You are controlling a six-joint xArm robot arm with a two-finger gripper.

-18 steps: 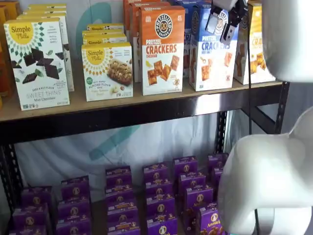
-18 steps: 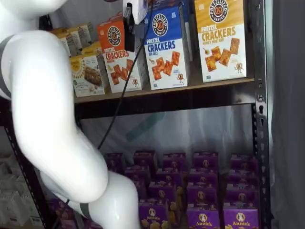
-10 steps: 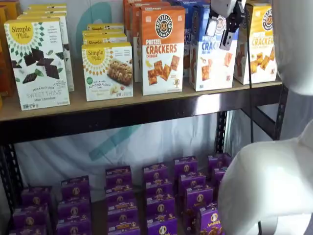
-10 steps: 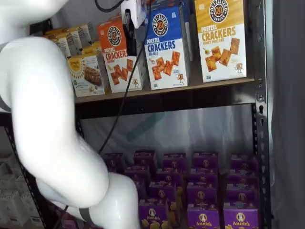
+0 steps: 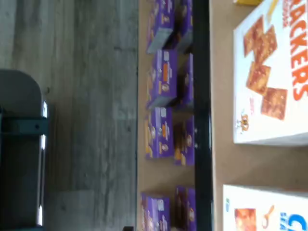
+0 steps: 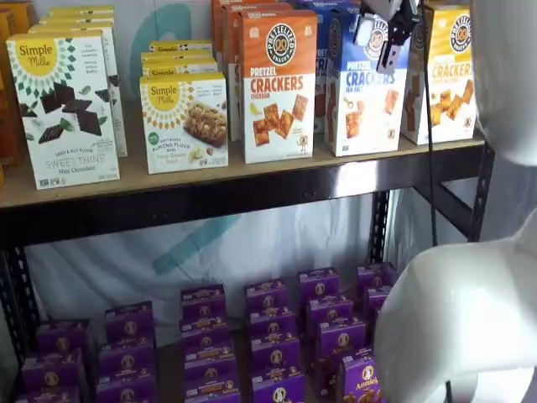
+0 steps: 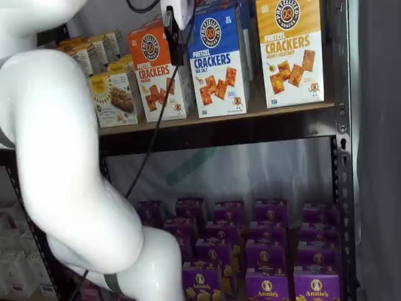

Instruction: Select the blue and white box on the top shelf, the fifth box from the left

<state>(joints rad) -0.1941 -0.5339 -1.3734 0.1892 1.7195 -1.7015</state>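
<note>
**Gripper spread wide before the blue and white box, top shelf**

We find the blue and white box (image 7: 218,61) standing upright on the top shelf (image 7: 250,113), its face showing a round black logo, "PRETZEL CRACKERS" lettering and pictured square crackers. In both shelf views it stands between an orange-topped Pretzel Crackers box (image 6: 278,84) on one side and a yellow-topped Pretzel Crackers box (image 7: 290,49) on the other, each just beside it without visible contact. More boxes of the same kind stand in rows behind them.

The gripper (image 6: 382,40) hangs from the upper edge in a shelf view, in front of the upper face of the blue and white box (image 6: 365,92). Its black fingers (image 7: 176,39) show, with a cable trailing down beside them. We see a gap between the fingers and no box in them; the jaws stand wide and hold nothing. Whether a finger touches the carton's face we cannot tell.

The wrist view shows the white lower parts of two cracker boxes on the tan board, with purple boxes (image 5: 161,77) on the lower shelf (image 5: 140,144) beyond its edge.

Two Simple Mills boxes (image 6: 63,105) stand farther along the top shelf, well apart from the gripper.
</note>
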